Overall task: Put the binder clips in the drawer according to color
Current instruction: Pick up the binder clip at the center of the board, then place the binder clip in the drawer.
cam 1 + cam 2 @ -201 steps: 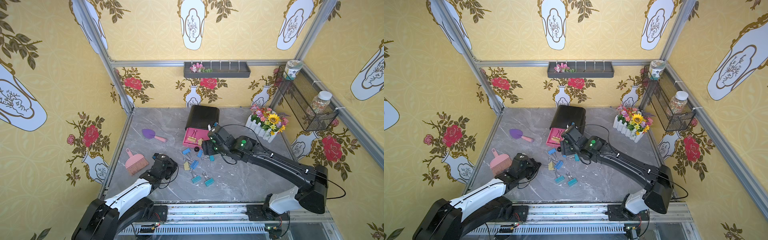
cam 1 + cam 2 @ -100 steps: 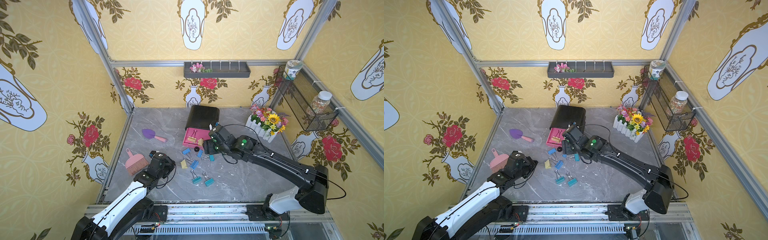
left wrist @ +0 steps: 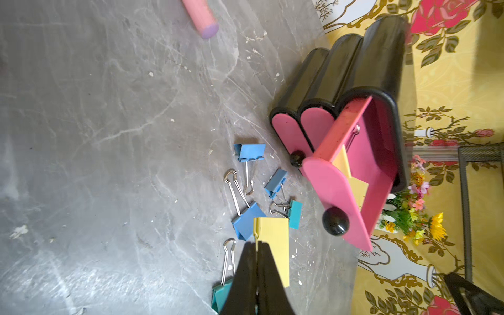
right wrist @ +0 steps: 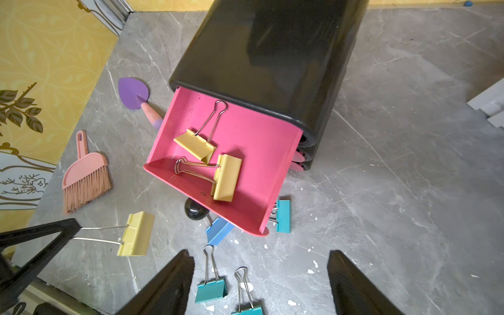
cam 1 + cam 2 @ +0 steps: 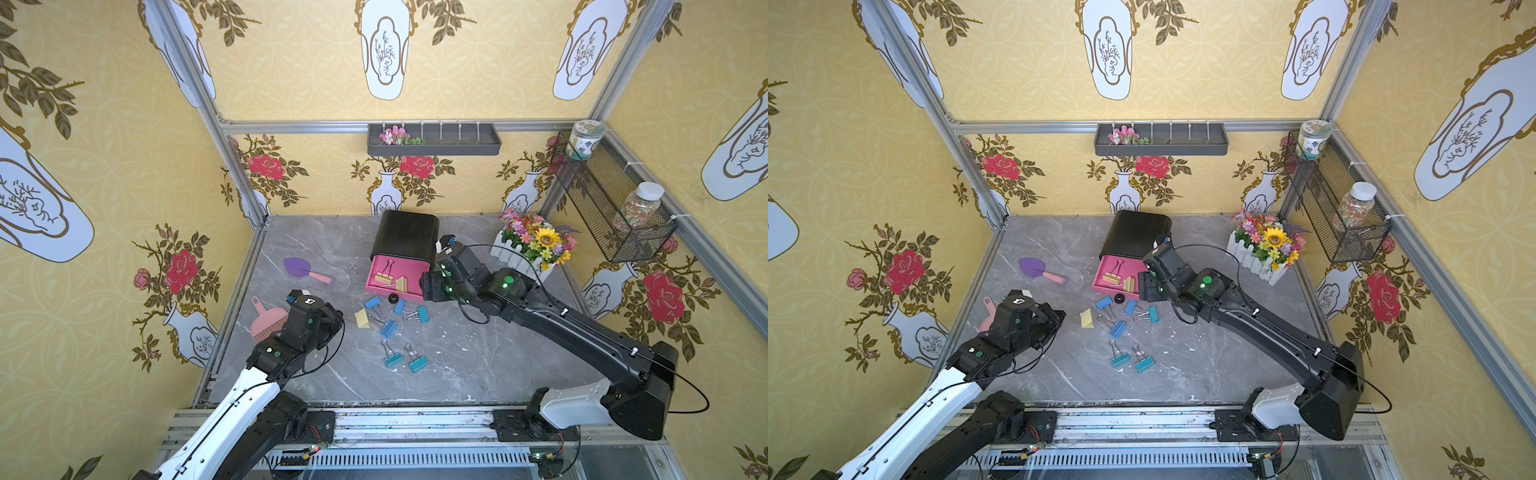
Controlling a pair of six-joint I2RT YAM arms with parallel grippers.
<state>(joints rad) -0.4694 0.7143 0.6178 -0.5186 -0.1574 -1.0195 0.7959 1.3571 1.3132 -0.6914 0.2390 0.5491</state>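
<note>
one wire-handled yellow clip [image 3: 274, 240] — pinched in left end effector [image 3: 256, 246]

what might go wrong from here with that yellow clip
1. The left gripper pinches the yellow clip only by its thin wire handles, so it may swing or slip on the way.
2. The right gripper, open, hangs close by the open drawer; the arms might collide there.
</note>
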